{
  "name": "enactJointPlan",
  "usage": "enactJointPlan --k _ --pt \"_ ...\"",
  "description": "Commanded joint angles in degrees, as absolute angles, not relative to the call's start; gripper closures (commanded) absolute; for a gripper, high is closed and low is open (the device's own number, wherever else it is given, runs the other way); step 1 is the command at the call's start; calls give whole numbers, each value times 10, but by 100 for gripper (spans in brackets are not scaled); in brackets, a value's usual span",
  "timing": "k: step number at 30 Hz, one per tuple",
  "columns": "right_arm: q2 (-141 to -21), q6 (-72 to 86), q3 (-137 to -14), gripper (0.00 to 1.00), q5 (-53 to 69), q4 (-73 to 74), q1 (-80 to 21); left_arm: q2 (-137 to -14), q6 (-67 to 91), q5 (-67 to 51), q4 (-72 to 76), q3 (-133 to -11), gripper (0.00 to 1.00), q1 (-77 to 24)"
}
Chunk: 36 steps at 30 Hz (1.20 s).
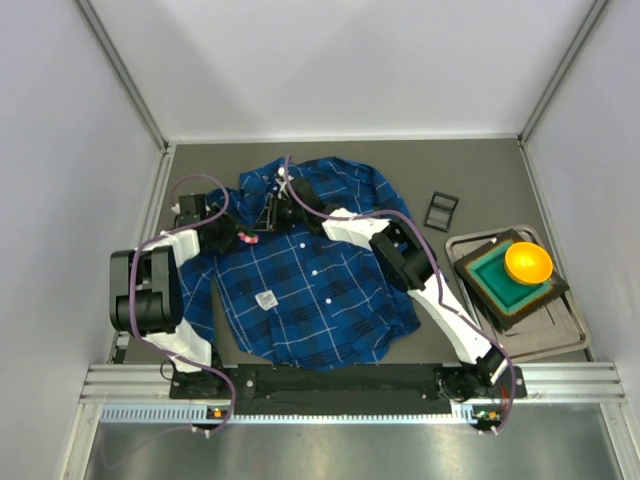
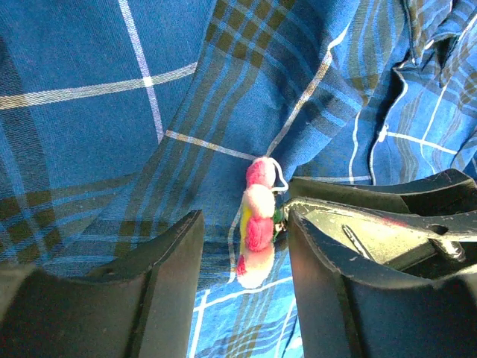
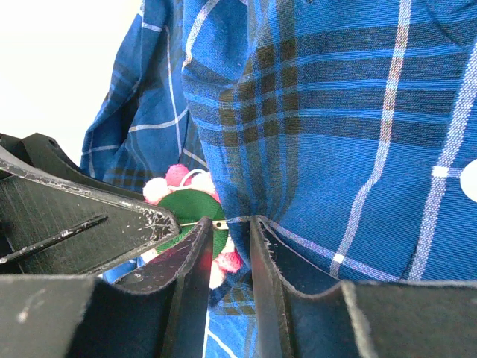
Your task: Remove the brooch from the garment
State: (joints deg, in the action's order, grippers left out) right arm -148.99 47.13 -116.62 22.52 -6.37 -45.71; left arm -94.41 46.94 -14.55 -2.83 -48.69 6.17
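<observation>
Left side first: my left hand (image 2: 244, 218) is partly open over the garment (image 2: 112, 112). The brooch (image 2: 256, 224) stands on edge right in the gap, pink and pale beads, closer to the finger at its 3 o'clock. Whether they touch, I can't tell. From above, the brooch sits at about 10 o'clock on the garment, which lies spread on the table (image 1: 470, 180). Moving across to my right hand (image 3: 229, 224): fingers drawn almost together, just a narrow slit, pinching a fold of blue plaid. The brooch's green back peeks out at 10 o'clock of those tips. Well apart, at 3 o'clock of the garment, an orange bowl (image 1: 528, 262) sits on a green tray (image 1: 488, 283).
</observation>
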Motion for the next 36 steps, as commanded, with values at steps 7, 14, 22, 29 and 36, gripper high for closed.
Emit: enactJointPlan --k 7,14,22,29,36 --pt "-1486 468 -1169 73 233 -86 -464 -952 469 -155 -12 -511 62 65" --pt "-1484 467 -1183 73 239 -74 -464 -944 411 -135 -29 -515 89 64" --pt "-1472 445 -1215 66 229 -29 -464 -931 362 -130 -29 -512 96 62" --pt "-1463 540 -1209 60 270 -21 -457 -915 348 -130 -4 -493 98 51" --pt "-1452 652 -1144 54 334 -129 -446 -913 339 -136 11 -490 99 46"
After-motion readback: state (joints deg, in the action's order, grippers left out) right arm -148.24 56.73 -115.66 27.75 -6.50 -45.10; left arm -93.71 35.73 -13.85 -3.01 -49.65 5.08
